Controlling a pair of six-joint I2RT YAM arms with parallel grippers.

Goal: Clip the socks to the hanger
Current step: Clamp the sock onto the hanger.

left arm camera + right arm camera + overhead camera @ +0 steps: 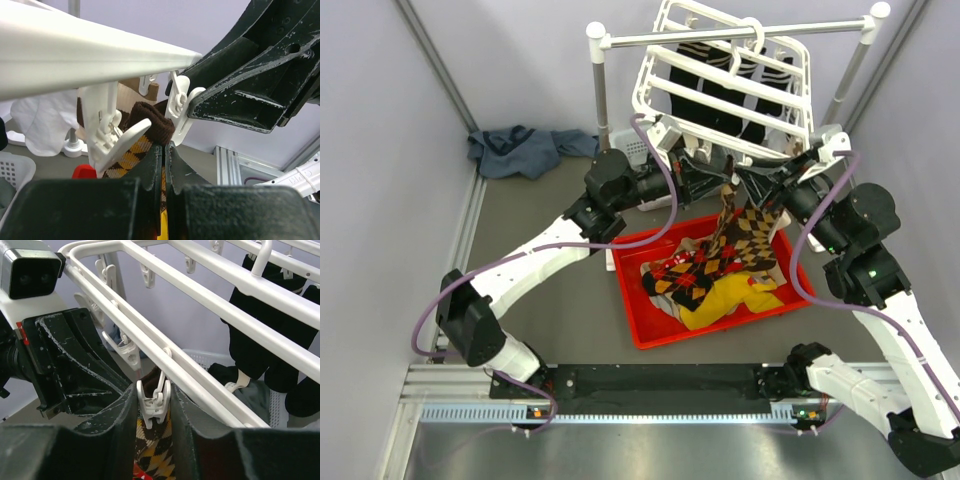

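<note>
I had the left pincer (165, 150) clenched on the brown sock (145, 120); the right pincer (154, 407), barely parted, pinched a hanger (210, 287) clip (154, 399).

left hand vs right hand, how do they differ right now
The left hand is pinched shut on the cuff of the brown argyle sock. The right hand is set wider, its fingers on either side of a white clip.
The left hand holds the sock up to the clip, while the right hand grips the clip itself, under the hanger rail.
Both are working at that same clip.
</note>
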